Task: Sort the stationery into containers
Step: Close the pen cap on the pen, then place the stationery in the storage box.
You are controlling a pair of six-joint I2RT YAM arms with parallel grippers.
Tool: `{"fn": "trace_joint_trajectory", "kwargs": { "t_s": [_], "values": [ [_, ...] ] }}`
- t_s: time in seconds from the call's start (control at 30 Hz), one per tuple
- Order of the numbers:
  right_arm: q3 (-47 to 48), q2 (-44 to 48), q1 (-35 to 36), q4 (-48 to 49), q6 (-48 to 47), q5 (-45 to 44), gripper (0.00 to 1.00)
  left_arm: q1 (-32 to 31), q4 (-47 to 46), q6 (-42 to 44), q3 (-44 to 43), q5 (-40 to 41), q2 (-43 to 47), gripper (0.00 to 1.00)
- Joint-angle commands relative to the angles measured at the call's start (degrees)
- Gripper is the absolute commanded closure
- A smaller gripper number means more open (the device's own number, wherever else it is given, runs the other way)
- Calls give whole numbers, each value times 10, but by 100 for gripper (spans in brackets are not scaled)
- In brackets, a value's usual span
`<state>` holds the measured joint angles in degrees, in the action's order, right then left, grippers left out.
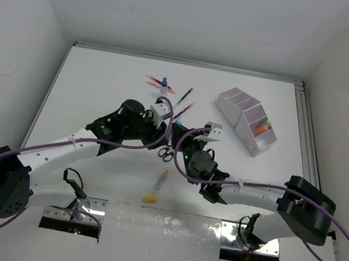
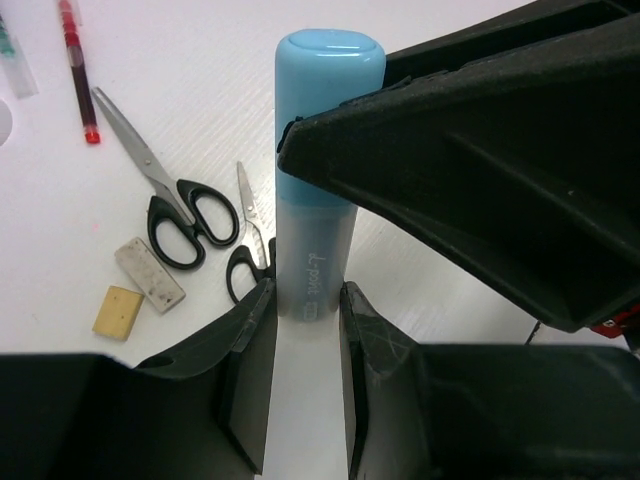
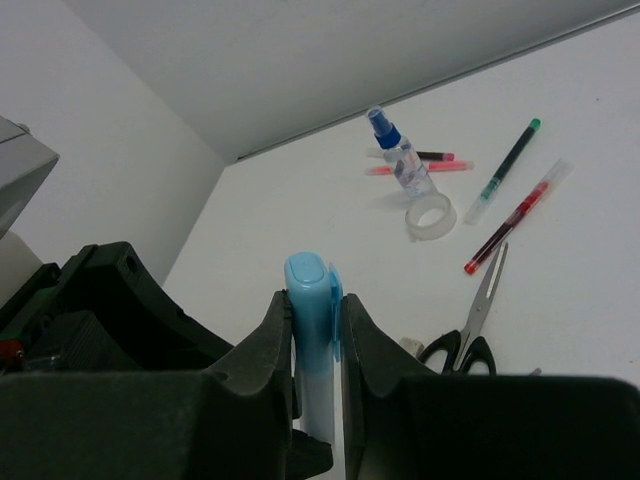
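Pale blue highlighter pen (image 2: 315, 190), raised over the middle of the table (image 1: 101, 84) and gripped at both ends. The left gripper (image 2: 305, 300) pinches its frosted barrel and the right gripper (image 3: 315, 305) clamps its cap, so its long axis runs from one pincer to the other. The white desk organiser (image 1: 232, 110) stands far right, nearer the right arm. One compartment holds an orange and green item (image 1: 265, 127); the others appear empty.

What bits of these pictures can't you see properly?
- Top view: the blue marker is hidden where the left gripper and right gripper close on it.
- Left wrist view: the small scissors are partly behind the marker and a finger.
- Right wrist view: the gripper's body cuts off a pair of scissors at the handles.
- Top view: what lies in the organiser is too small to name.
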<state>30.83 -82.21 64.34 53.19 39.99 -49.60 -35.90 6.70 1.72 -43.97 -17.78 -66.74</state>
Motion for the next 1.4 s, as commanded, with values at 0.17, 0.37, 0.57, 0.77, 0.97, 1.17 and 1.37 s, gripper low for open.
{"fn": "trace_joint_trajectory", "kwargs": {
  "t_s": [0.17,0.37,0.57,0.77,0.97,1.17,1.37],
  "values": [
    [-36,-56,63,-162,36,144,100,14,-342,24,-58,37,32,100],
    [-15,-10,59,-182,2,117,100,1,-318,24,-32,17,44,100],
    [10,43,37,-222,1,95,100,-4,-298,7,-15,-9,50,92],
    [23,108,-35,-257,11,109,100,-6,-274,4,-9,-38,55,24],
    [40,184,-165,-337,-27,111,100,-2,-237,10,-2,-26,78,7],
    [46,225,-371,-399,-63,131,100,10,-210,12,17,9,100,6],
    [28,203,-532,-324,-105,210,100,21,-177,10,41,31,122,6]
  ]
}}
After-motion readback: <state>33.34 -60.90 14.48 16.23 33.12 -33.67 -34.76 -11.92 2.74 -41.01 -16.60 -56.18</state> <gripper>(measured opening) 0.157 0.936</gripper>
